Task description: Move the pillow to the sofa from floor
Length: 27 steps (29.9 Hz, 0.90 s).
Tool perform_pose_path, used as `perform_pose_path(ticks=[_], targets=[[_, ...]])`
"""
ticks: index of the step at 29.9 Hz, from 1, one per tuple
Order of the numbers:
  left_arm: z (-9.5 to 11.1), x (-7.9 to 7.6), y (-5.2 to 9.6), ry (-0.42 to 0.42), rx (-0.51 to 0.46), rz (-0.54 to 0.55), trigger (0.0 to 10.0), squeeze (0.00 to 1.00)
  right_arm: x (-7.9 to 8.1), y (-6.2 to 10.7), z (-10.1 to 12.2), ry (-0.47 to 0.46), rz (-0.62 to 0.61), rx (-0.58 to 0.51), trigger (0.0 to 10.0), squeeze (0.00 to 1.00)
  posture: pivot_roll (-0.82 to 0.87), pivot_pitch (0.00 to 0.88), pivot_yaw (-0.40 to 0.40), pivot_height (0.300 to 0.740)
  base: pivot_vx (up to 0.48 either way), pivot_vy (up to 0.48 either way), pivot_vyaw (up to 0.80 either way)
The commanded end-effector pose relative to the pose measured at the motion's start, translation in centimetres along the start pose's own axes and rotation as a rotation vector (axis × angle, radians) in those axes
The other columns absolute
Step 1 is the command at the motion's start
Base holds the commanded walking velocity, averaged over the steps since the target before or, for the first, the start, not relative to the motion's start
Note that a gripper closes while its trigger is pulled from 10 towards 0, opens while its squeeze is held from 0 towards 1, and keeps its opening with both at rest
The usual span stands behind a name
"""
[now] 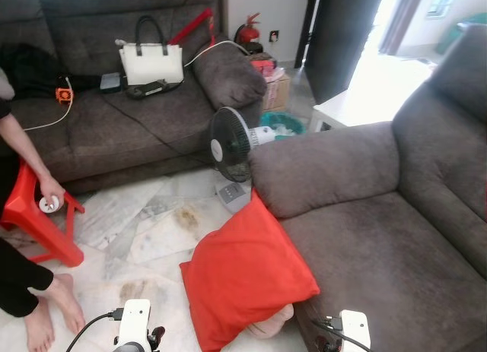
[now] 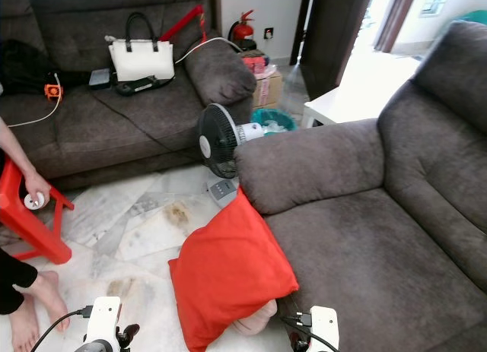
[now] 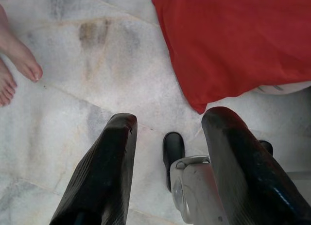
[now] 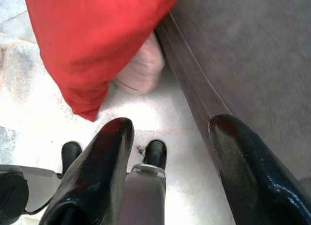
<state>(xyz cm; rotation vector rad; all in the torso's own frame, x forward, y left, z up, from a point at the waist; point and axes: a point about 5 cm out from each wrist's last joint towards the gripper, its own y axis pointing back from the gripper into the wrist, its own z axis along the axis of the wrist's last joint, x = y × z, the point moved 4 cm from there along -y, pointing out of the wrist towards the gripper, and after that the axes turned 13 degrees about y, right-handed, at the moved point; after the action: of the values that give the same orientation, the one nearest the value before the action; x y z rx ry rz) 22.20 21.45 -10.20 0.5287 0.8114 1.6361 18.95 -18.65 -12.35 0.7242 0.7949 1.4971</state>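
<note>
At the far left, a person is sitting beside a red plastic stool point(image 1: 42, 219), one hand point(image 1: 50, 191) resting on its seat around a small white object, bare feet point(image 1: 53, 306) lying flat on the marble floor point(image 1: 144, 238). Behind, a grey sofa point(image 1: 114, 131) is carrying a white handbag point(image 1: 151, 63) with black handles, a black cable and an orange gadget. The left gripper point(image 3: 167, 162) is hanging low over the floor tiles, its two black fingers point(image 3: 109, 171) standing wide apart and gripping nothing; toes are showing at the edge of its wrist view. At centre, the red pillow point(image 1: 247, 272) is lying on the floor, tilted and leaning against the front of the nearer grey sofa point(image 1: 365, 245), with a pale pink cushion point(image 4: 141, 67) peeking from beneath its lower edge. A black standing fan point(image 1: 230, 144) is sitting just behind the pillow, beside that sofa's armrest. The right gripper point(image 4: 167, 162) is hanging near the sofa's base, fingers point(image 4: 243, 171) spread wide and empty, just short of the pillow's corner. A red fire extinguisher point(image 1: 249, 31) is standing by the back wall.
</note>
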Motion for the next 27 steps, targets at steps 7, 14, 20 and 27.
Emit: perform_pose_path(ticks=[7, 14, 20, 27], targets=[[-0.39, 0.19, 0.07, 0.007, 0.015, 0.005, 10.0, 0.00, -0.12, 0.02, -0.04, 0.011, 0.001, 0.004, 10.0, 0.00, 0.15, 0.038, -0.061, 0.740, 0.248, 0.000, 0.00], [-0.41, 0.22, 0.06, 0.003, 0.018, 0.008, 10.0, 0.00, -0.12, 0.02, -0.02, 0.012, 0.001, 0.004, 10.0, 0.00, 0.16, 0.039, -0.062, 0.740, 0.071, 0.000, 0.00], [-0.40, 0.21, 0.06, 0.003, 0.018, 0.008, 10.0, 0.00, -0.11, 0.02, -0.03, 0.010, 0.002, 0.004, 10.0, 0.00, 0.16, 0.039, -0.063, 0.740, 0.000, 0.000, 0.00], [-0.40, 0.21, 0.07, 0.003, 0.017, 0.006, 10.0, 0.00, -0.09, 0.02, -0.06, 0.008, 0.003, 0.005, 10.0, 0.00, 0.16, 0.040, -0.062, 0.740, 0.106, 0.000, 0.00]])
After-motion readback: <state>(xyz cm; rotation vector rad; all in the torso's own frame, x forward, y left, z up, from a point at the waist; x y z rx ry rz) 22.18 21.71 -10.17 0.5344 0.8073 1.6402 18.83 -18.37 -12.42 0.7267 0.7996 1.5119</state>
